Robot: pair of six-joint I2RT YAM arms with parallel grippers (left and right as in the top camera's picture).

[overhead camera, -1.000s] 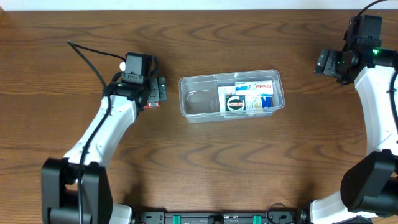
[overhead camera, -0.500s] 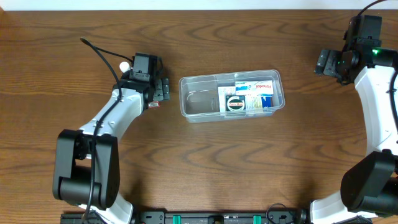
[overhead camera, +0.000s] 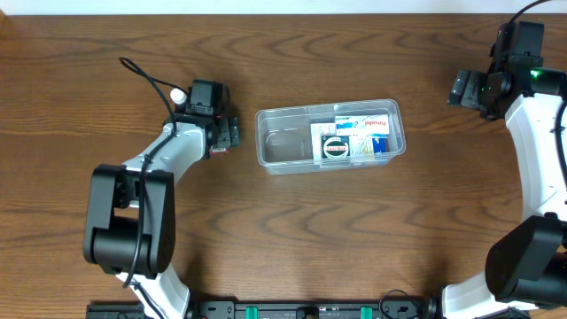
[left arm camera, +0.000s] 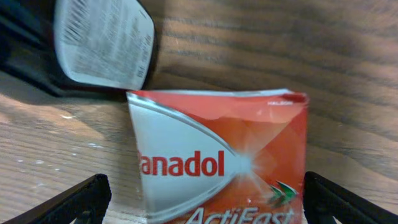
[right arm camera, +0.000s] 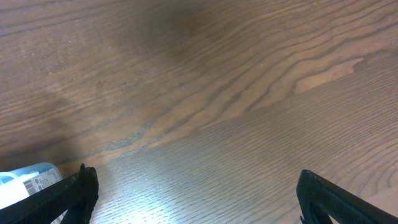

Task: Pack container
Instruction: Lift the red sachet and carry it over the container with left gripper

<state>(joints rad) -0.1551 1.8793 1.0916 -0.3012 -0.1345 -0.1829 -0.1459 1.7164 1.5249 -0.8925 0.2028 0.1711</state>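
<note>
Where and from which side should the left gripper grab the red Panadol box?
Across its two side edges, straight down from above: the Panadol box lies flat, face up on the table, between the left gripper's open fingers.

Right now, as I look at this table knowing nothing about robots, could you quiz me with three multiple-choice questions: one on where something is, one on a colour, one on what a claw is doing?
1. Where is the red-and-white cardboard Panadol box?
A) inside the clear rectangular plastic container
B) on the brown wooden table, outside the container on the left arm's side
C) lifted in the air

2. What is that box's main colour?
A) green
B) red
C) black

3. How do the jaws of the left gripper stand?
A) open, either side of the box
B) shut on the box
C) shut on nothing

Answers: 1 B, the overhead view shows it lying beside the container; 2 B, the left wrist view shows red print; 3 A, the fingertips stand wide apart.
</note>
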